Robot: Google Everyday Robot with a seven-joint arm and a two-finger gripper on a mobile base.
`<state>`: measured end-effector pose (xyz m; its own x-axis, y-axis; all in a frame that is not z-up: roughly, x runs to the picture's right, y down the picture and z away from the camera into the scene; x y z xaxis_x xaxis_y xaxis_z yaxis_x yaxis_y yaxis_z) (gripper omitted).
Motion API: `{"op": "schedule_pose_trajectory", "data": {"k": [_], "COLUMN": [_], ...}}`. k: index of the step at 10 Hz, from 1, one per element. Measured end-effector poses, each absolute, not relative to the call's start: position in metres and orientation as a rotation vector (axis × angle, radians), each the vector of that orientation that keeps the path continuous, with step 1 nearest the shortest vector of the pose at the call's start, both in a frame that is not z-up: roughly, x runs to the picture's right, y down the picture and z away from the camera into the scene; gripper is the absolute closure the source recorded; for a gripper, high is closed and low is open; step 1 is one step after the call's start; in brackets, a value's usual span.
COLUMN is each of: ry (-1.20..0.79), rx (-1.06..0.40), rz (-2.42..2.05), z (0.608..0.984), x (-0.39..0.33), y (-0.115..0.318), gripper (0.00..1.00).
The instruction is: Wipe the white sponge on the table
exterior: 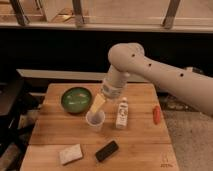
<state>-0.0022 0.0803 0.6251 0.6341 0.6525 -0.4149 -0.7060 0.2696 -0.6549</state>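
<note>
The white sponge (70,153) lies flat near the front left corner of the wooden table (140,145). My gripper (97,105) hangs over the middle of the table, high above a white cup (95,120), well behind and to the right of the sponge. Its yellowish fingers (98,103) point down and to the left. They stand open and hold nothing. The white arm reaches in from the right.
A black bar (107,150) lies just right of the sponge. A green bowl (76,99) sits at the back left. A white bottle (121,112) stands right of the cup, and a red object (157,114) lies near the right edge.
</note>
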Motion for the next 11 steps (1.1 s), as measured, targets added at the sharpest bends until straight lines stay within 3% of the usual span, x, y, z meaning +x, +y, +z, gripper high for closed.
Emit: {"op": "schedule_pose_trajectory", "data": {"k": [3, 11], "ry": [0.059, -0.156], "rx": [-0.912, -0.861], "rz": [0.891, 0.501], "z": [0.629, 0.651], "x": [-0.007, -0.136], "y": [0.082, 0.11], "gripper": [0.2, 0.2]}}
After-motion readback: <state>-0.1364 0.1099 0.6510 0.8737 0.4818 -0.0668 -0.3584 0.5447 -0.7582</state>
